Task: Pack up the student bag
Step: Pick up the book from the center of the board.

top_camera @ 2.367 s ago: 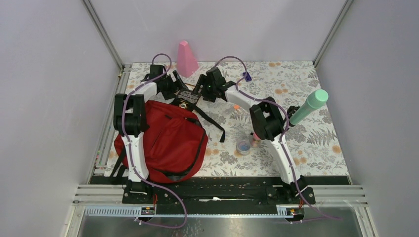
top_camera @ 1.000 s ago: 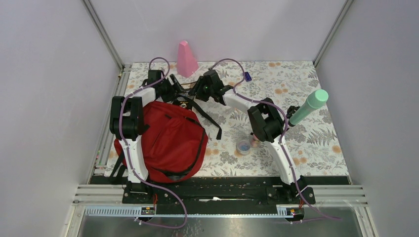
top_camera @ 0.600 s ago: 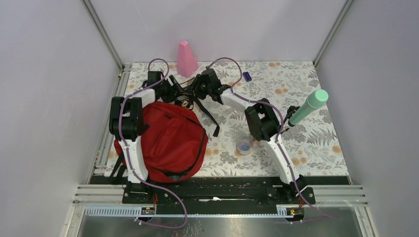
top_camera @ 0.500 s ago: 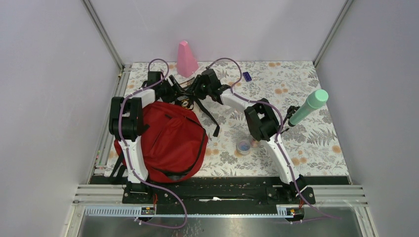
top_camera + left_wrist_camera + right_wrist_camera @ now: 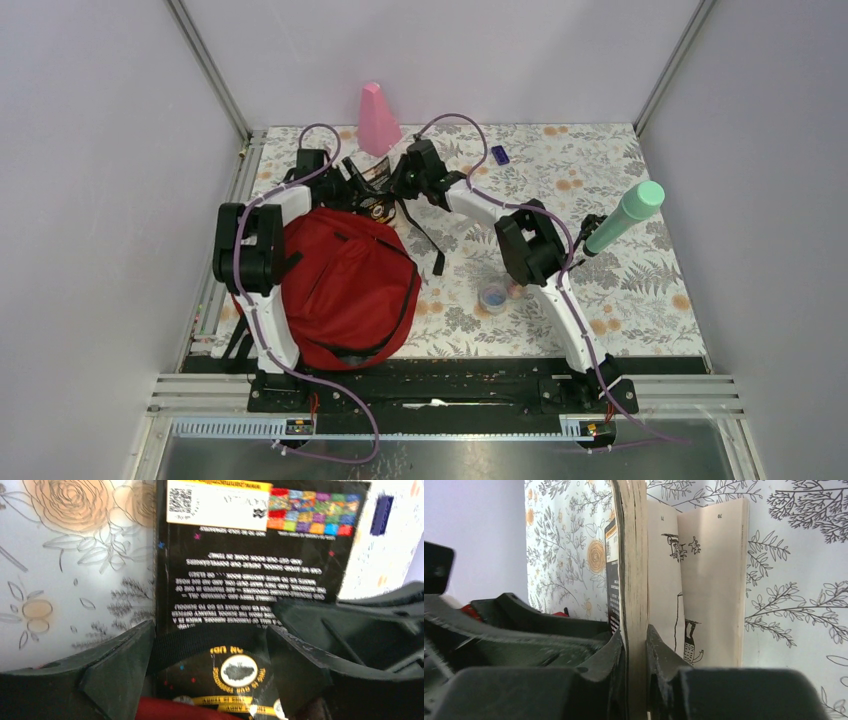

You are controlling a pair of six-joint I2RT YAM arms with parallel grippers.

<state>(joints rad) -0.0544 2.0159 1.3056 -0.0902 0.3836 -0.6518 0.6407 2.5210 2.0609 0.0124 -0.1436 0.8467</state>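
Note:
The student bag, dark red with black straps, lies on the left of the table. At its far end a black-covered book stands on edge between my two grippers. My right gripper is shut on the book, clamping the back cover and a block of pages, while other pages fan open to the right. My left gripper is open. Between its fingers lie the book's back cover and a black webbing strap. A strip of the red bag shows below.
A pink cone stands at the back. A small purple object lies right of it. A green-capped tube leans at the right. A small round jar sits by the right arm. A loose black strap trails over the floral tablecloth.
My right gripper has closed on the book's pages. The left arm's elbow has shifted slightly left, its gripper staying open at the bag's far end.

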